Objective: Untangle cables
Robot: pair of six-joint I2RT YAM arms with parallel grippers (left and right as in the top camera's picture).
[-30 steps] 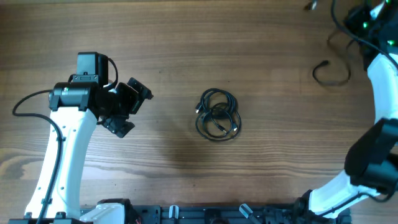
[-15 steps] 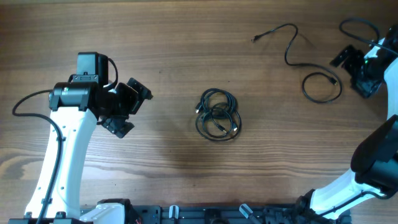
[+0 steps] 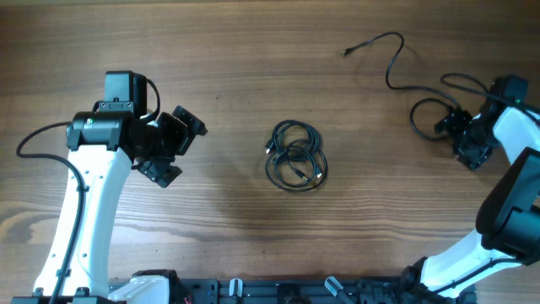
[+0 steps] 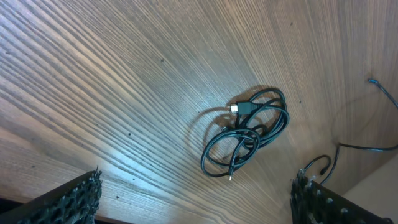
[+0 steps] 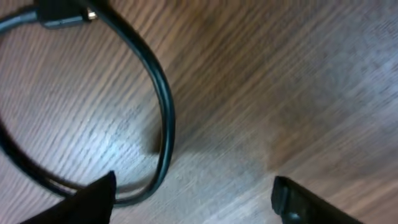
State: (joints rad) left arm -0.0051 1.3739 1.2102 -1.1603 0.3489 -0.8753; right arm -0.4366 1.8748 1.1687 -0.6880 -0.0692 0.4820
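Note:
A small looped tangle of black cables [image 3: 295, 154] lies at the table's middle; it also shows in the left wrist view [image 4: 249, 134]. One separate black cable [image 3: 396, 63] curls across the back right, from a plug end to a loop near my right gripper; its curve with a plug shows in the right wrist view [image 5: 158, 93]. My left gripper [image 3: 173, 145] is open and empty, left of the tangle and apart from it. My right gripper [image 3: 462, 139] is open, low over the table beside the loose cable's loop, holding nothing.
The wooden table [image 3: 253, 51] fills the overhead view. The left arm's thick black wire [image 3: 34, 139] loops at the left edge. The arm bases stand along the front edge [image 3: 278, 291].
My right gripper has moved down and left from the back right corner. The separate cable now lies stretched out across the back right. The left arm and the tangle have not moved.

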